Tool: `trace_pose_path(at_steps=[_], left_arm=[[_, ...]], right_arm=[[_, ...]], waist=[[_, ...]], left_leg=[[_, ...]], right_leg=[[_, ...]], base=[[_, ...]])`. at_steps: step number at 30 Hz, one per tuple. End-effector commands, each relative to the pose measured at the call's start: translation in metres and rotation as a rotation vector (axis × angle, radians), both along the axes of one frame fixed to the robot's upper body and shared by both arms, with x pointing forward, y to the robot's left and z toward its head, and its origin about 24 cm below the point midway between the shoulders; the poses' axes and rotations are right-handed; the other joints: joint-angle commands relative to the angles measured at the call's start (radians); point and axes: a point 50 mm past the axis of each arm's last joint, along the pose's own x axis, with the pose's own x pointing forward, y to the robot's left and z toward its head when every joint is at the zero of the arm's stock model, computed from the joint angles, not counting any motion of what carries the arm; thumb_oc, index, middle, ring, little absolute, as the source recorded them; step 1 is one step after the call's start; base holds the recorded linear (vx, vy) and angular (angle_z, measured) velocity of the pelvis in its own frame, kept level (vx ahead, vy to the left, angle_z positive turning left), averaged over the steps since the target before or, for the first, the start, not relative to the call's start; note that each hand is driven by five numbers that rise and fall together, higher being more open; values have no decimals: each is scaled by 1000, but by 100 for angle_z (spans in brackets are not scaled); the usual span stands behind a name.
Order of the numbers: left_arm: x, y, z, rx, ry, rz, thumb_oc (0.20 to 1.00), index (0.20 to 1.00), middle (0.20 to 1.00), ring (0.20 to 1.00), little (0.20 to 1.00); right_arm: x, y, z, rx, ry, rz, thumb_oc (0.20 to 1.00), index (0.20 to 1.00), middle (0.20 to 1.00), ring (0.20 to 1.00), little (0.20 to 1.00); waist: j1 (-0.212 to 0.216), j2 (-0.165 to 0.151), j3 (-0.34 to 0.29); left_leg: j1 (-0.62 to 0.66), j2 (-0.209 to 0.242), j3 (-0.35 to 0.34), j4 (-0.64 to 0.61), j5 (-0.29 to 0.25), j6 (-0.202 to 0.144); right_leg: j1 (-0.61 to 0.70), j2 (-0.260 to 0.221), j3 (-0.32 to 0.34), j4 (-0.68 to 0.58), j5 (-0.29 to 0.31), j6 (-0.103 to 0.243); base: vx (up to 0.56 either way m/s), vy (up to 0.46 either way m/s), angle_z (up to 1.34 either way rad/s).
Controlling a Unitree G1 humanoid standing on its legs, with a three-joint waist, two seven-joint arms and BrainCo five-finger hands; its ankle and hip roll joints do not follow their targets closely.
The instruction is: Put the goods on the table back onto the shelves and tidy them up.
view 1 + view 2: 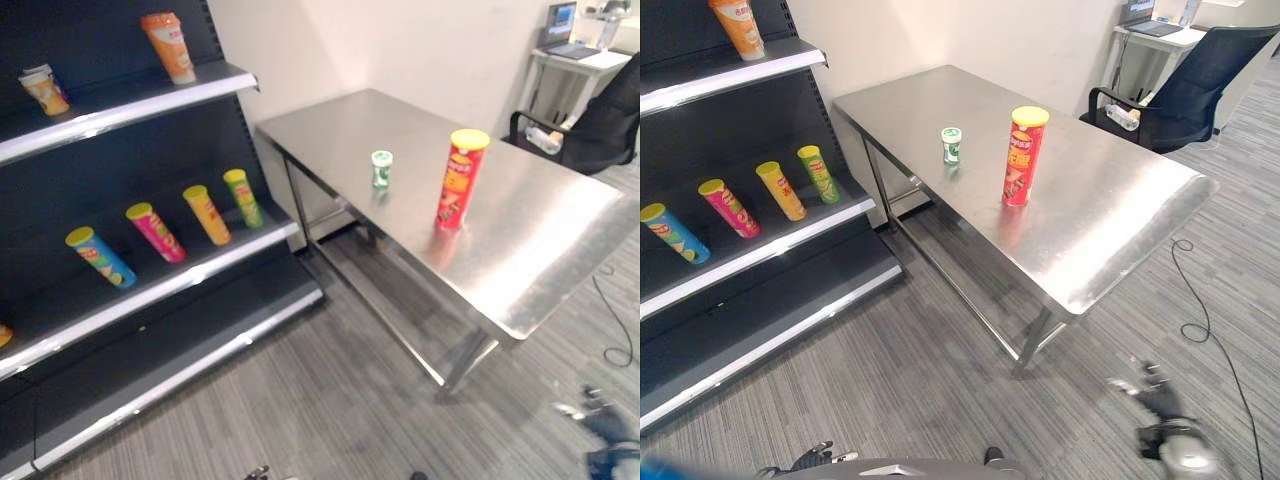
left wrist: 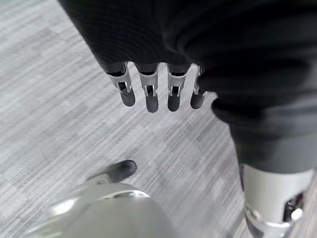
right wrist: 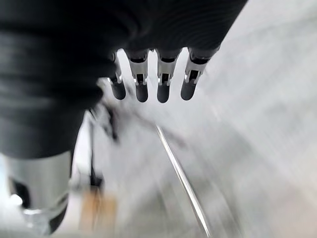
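Two goods are left standing upright on the bare stainless-steel table (image 1: 540, 250): a tall red crisp tube with a yellow lid (image 1: 460, 180) and, at its 10 o'clock and clearly apart from it, a small green-and-white lidded cup (image 1: 381, 169). Both are set nearer the long front edge than the middle of the top, so either could be knocked off on approach.

On the black shelving unit with silver-edged boards (image 1: 150, 290), at 9 o'clock from the table, four tubes are laid leaning back in a row on the middle board: blue (image 1: 99, 257), pink (image 1: 155, 232), yellow (image 1: 207, 214) and green (image 1: 243, 198). An orange tube (image 1: 170, 46) is stood on the board above. Free board remains for the table's goods.

The left hand (image 2: 148, 91) and the right hand (image 3: 148, 87) are seen hanging over the grey floor, fingers straight and relaxed, with nothing held. Judged from this, no pick has been started; the table must first be approached.
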Motion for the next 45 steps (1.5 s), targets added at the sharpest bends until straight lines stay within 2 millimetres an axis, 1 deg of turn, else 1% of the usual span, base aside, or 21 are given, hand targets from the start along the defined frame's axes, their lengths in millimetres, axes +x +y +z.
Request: trace_pose_path(at_steps=[1,3,4,5,6,7,8,9,10,12,13,15,17,19,20,22,23,28,33,36,45], left_arm=[[19,12,5,19,-33,15,1000,1000,1000,1000,1000],[17,15,5,16,-31,47,1000,1000,1000,1000,1000],[17,15,5,15,-31,46,1000,1000,1000,1000,1000],[12,20,5,21,-20,71,1000,1000,1000,1000,1000],[12,19,5,20,-20,69,1000,1000,1000,1000,1000],[9,20,5,20,-13,71,1000,1000,1000,1000,1000],[8,21,5,23,-10,68,1000,1000,1000,1000,1000],[8,21,5,22,-10,69,1000,1000,1000,1000,1000],[6,21,5,21,-6,67,1000,1000,1000,1000,1000],[5,20,5,21,-3,62,1000,1000,1000,1000,1000],[6,20,5,22,-7,51,1000,1000,1000,1000,1000],[8,19,5,21,-11,42,1000,1000,1000,1000,1000],[12,17,6,17,-30,30,1000,1000,1000,1000,1000],[16,14,6,6,-45,15,1000,1000,1000,1000,1000],[18,12,7,-2,-55,5,1000,1000,1000,1000,1000],[20,11,7,-4,-61,4,1000,1000,1000,1000,1000],[22,11,7,-8,-71,3,1000,1000,1000,1000,1000],[20,9,7,-21,-74,13,1000,1000,1000,1000,1000],[10,9,4,-22,-36,12,1000,1000,1000,1000,1000],[8,10,4,-14,-27,17,1000,1000,1000,1000,1000],[6,8,4,-27,-17,-12,1000,1000,1000,1000,1000]], right_arm=[[10,-22,31,-86,-140,-70,1000,1000,1000,1000,1000],[7,-44,66,-161,-234,-119,1000,1000,1000,1000,1000],[6,-44,67,-162,-234,-120,1000,1000,1000,1000,1000],[6,-65,115,-239,-407,-163,1000,1000,1000,1000,1000],[6,-65,116,-240,-407,-164,1000,1000,1000,1000,1000],[12,-70,146,-296,-497,-145,1000,1000,1000,1000,1000],[17,-70,158,-324,-531,-130,1000,1000,1000,1000,1000],[18,-70,159,-325,-531,-129,1000,1000,1000,1000,1000],[29,-67,179,-376,-576,-78,1000,1000,1000,1000,1000],[49,-57,201,-432,-635,-5,1000,1000,1000,1000,1000],[74,-35,226,-503,-673,135,1000,1000,1000,1000,1000],[82,-27,234,-524,-693,180,1000,1000,1000,1000,1000],[107,-9,249,-543,-718,282,1000,1000,1000,1000,1000],[126,4,250,-540,-698,353,1000,1000,1000,1000,1000],[148,19,251,-544,-664,429,1000,1000,1000,1000,1000],[158,25,250,-535,-655,454,1000,1000,1000,1000,1000],[176,30,251,-525,-612,474,1000,1000,1000,1000,1000],[199,27,254,-492,-551,441,1000,1000,1000,1000,1000],[217,25,257,-533,-451,397,1000,1000,1000,1000,1000],[217,18,263,-521,-474,328,1000,1000,1000,1000,1000],[221,13,246,-458,-369,314,1000,1000,1000,1000,1000]], waist=[[-3,-84,9],[-7,-91,7],[-6,-90,7],[-6,-98,2],[-5,-97,2],[0,-103,-2],[4,-105,-4],[3,-104,-3],[11,-107,-5],[20,-108,-7],[33,-110,-11],[41,-111,-12],[56,-112,-15],[74,-113,-18],[90,-114,-19],[95,-113,-20],[110,-114,-20],[131,-110,-17],[147,-103,-11],[159,-99,-8],[186,-90,-3]], left_leg=[[3,21,3,5,-12,-57],[1,22,0,5,-12,-59],[1,22,0,5,-12,-59],[-3,26,-3,5,-9,-63],[-3,26,-4,5,-9,-63],[-3,29,-4,5,-9,-66],[-3,29,-7,5,-10,-67],[-3,30,-7,5,-10,-67],[-3,31,-9,5,-9,-69],[-1,33,-10,5,-10,-72],[4,36,-11,5,-10,-75],[5,37,-14,5,-9,-76],[7,40,-18,5,-5,-79],[7,42,-21,5,-2,-81],[7,43,-27,5,3,-84],[7,44,-30,5,5,-85],[6,43,-39,5,10,-87],[4,42,-61,5,19,-90],[-4,40,-91,5,28,-96],[-13,39,-112,5,35,-98],[-40,32,-170,5,49,-106]], right_leg=[[36,-100,43,1,13,109],[35,-101,37,3,12,112],[36,-100,37,3,11,112],[35,-99,31,4,11,111],[35,-99,30,4,10,111],[37,-97,25,3,9,112],[37,-96,24,4,9,111],[38,-96,24,4,9,111],[39,-95,21,4,7,111],[44,-93,16,3,5,110],[49,-91,12,2,2,107],[50,-89,8,3,1,106],[57,-87,0,5,-3,103],[64,-85,-10,4,-6,100],[69,-83,-20,5,-10,97],[71,-83,-24,6,-11,96],[78,-81,-33,6,-14,92],[89,-78,-50,8,-21,87],[102,-74,-76,4,-27,82],[105,-72,-90,3,-31,79],[116,-64,-144,5,-47,70]], base=[[-3,6,15],[-3,-1,8],[-4,-19,3],[-2,-15,3],[6,-31,5],[9,-23,3],[9,-23,3],[0,0,0],[0,0,0],[2,-18,0],[0,0,0],[-6,-9,2],[-18,-30,13],[-5,-37,15],[3,-29,8],[1,-26,12],[1,-26,19],[11,-25,16],[22,-27,20],[35,-32,20],[38,-28,21]])
